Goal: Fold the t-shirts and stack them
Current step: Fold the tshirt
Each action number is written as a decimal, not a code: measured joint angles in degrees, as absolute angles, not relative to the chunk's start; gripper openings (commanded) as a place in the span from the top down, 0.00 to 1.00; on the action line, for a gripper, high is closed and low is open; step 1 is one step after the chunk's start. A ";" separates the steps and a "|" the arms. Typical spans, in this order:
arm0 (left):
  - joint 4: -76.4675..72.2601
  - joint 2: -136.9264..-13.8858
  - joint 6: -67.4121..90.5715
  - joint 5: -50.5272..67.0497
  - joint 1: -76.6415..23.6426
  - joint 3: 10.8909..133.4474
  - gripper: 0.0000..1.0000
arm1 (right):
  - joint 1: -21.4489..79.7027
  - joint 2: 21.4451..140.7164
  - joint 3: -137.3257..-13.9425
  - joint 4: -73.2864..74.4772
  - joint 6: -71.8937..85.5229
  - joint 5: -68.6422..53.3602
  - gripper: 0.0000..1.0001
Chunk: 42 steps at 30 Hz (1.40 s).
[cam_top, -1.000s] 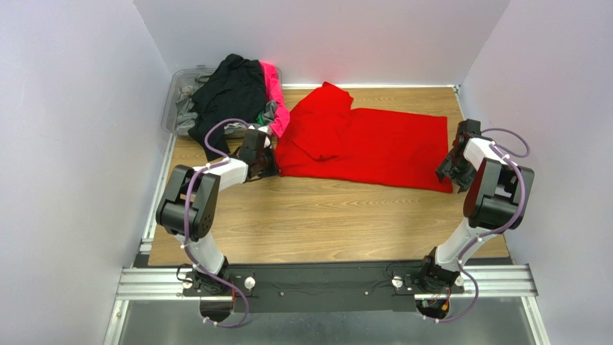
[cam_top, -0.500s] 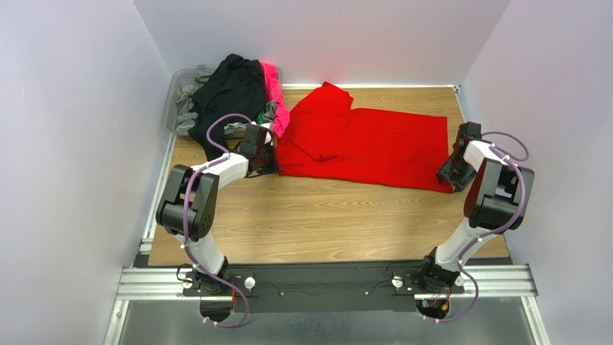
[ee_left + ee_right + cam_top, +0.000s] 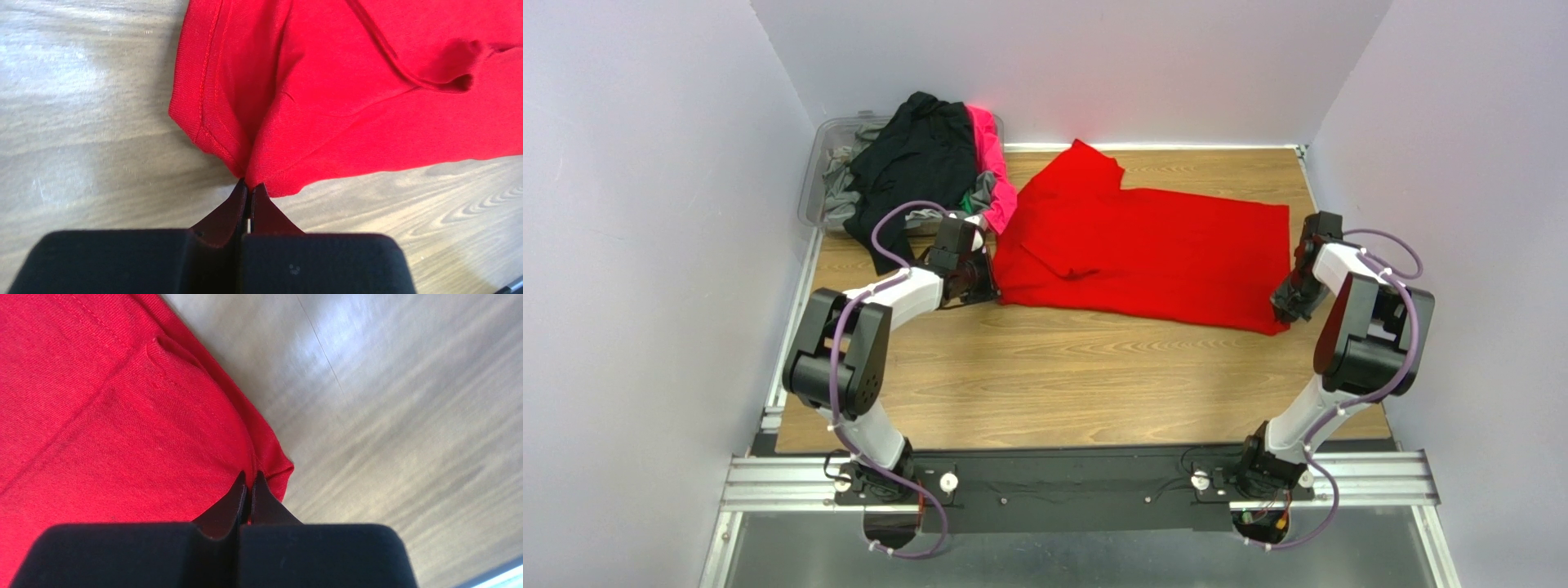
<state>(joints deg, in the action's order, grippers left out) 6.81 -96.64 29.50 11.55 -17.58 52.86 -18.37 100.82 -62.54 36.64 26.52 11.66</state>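
Pinching the red shirt [image 3: 1143,251] at 2 near corners, the left claw [image 3: 250,190] and right claw [image 3: 248,478] are each clamping its edge. It is lying spread toward the desk's [image 3: 1075,368] far edge; being limp and light, it is probably needing both corners held.

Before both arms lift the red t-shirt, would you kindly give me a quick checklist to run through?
1. Left gripper shut on red t-shirt's near left edge: ok.
2. Right gripper shut on its near right corner: ok.
3. Shirt lying flat: not ok, left part folded over.
4. Shirt apart from pile of other t-shirts: cannot tell.
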 measured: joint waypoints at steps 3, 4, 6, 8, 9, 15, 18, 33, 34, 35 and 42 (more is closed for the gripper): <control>6.79 -94.48 29.76 11.60 -17.58 51.68 1.00 | -18.37 99.77 -61.54 38.83 26.59 11.68 0.99; 6.68 -93.71 29.82 11.60 -17.58 51.09 1.00 | -18.37 99.50 -61.32 39.62 26.63 11.68 0.99; 6.70 -92.14 29.95 11.60 -17.61 49.78 1.00 | -18.37 98.89 -60.84 41.36 26.89 11.70 0.99; 6.61 -90.45 30.11 11.57 -17.58 47.94 1.00 | -18.37 98.35 -60.60 43.48 27.00 11.86 0.99; 6.61 -89.73 30.22 11.60 -17.58 47.13 1.00 | -18.37 98.06 -60.47 44.23 27.05 12.08 0.99; 7.77 -85.43 30.87 11.57 -17.61 42.15 1.00 | -18.37 95.83 -60.36 48.97 27.77 13.19 0.99; 9.34 -82.13 31.40 11.55 -17.61 40.32 1.00 | -18.37 93.86 -59.86 50.87 28.47 13.30 0.99; 14.57 -65.39 36.80 11.57 -17.63 32.34 0.59 | -18.37 85.97 -57.63 56.62 29.78 16.34 0.93; 15.05 -64.42 37.36 11.51 -17.63 32.23 0.57 | -18.37 85.56 -57.41 56.75 29.78 16.34 0.90; 15.90 -62.87 37.69 11.42 -17.63 32.10 0.55 | -18.37 85.10 -57.23 56.84 29.87 16.34 0.63; 19.94 -58.02 38.28 10.48 -17.63 33.43 0.53 | -18.37 84.82 -57.12 57.17 30.02 17.10 0.02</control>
